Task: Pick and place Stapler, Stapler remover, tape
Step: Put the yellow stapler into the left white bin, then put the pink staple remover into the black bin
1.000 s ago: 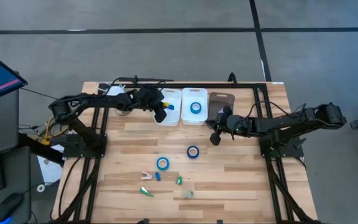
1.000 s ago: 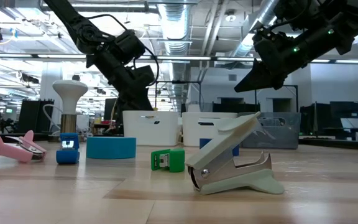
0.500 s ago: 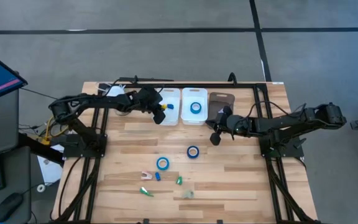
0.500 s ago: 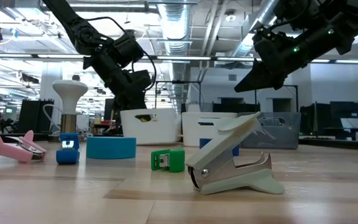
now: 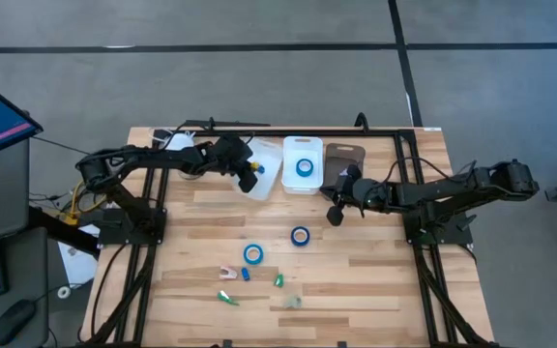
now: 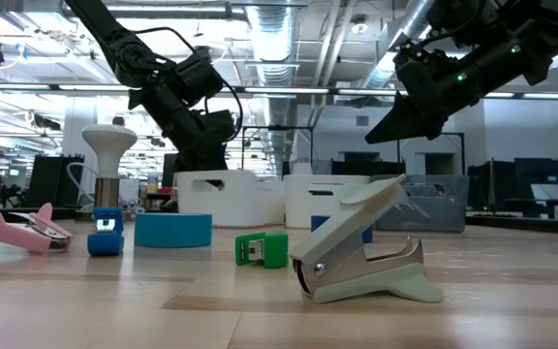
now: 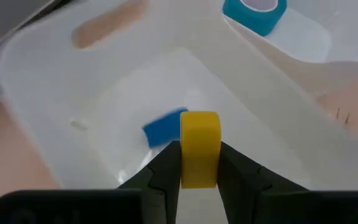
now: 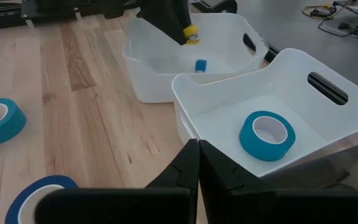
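My left gripper point(image 5: 250, 175) is shut on a small yellow piece point(image 7: 199, 148) over the inside of the left white bin point(image 5: 265, 155), which sits askew. A small blue piece point(image 7: 165, 127) lies on that bin's floor. One blue tape roll point(image 5: 305, 166) lies in the middle white bin point(image 8: 303, 106). Two more rolls point(image 5: 300, 235) point(image 5: 252, 253) lie flat on the table. The pale stapler remover point(image 6: 366, 252) rests near the table's near edge. My right gripper point(image 5: 335, 215) is shut and hangs in the air beside the bins. My left gripper pinches the small yellow piece point(image 7: 199, 165) between its two fingers, one finger on each side face. The fingers slant down into the left white bin. The piece is lifted clear of the bin floor, and its free end sticks out beyond the fingertips.
A darker bin point(image 5: 344, 158) stands to the right of the white ones. Small pink point(image 6: 13, 231), blue point(image 6: 106, 233) and green point(image 6: 263, 248) pieces lie near the table's near edge. The arms' frames stand on the left and right sides of the table.
My left gripper, still shut on the yellow piece, has shifted slightly toward the table's left and sunk lower into the left white bin. That bin has turned out of line with its neighbour. My right arm has kept still.
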Robot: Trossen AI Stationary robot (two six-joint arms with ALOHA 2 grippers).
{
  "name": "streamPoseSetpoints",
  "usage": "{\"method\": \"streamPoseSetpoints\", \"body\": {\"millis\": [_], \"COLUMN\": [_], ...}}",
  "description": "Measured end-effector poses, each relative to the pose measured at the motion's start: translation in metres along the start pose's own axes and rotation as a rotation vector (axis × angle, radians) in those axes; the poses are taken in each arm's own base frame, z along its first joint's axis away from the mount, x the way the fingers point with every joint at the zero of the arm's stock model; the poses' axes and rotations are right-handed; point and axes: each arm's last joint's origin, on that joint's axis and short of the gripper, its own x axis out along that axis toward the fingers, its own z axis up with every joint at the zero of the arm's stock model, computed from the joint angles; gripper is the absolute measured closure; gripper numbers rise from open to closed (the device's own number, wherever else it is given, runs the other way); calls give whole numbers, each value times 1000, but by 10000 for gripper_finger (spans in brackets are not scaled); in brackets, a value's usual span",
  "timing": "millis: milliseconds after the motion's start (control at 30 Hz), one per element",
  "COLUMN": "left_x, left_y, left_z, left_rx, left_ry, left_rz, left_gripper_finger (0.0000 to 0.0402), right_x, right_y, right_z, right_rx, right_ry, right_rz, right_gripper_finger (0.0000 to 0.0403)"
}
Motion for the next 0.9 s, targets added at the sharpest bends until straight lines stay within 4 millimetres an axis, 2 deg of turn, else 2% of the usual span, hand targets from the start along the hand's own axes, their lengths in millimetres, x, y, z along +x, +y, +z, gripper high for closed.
{"method": "streamPoseSetpoints", "body": {"millis": [367, 700, 900], "left_x": [0, 0, -10], "left_y": [0, -2, -12], "left_z": [6, 9, 15], "left_rx": [29, 33, 127], "left_ry": [-61, -95, -144], "left_rz": [-3, -9, -60], "left_gripper_finger": [309, 226, 234], "right_x": [0, 0, 0], "right_y": [0, 0, 0], "right_z": [0, 0, 0], "right_rx": [-10, -10, -10], "right_ry": [0, 0, 0], "right_rz": [0, 0, 1], "right_gripper_finger": [403, 403, 403]}}
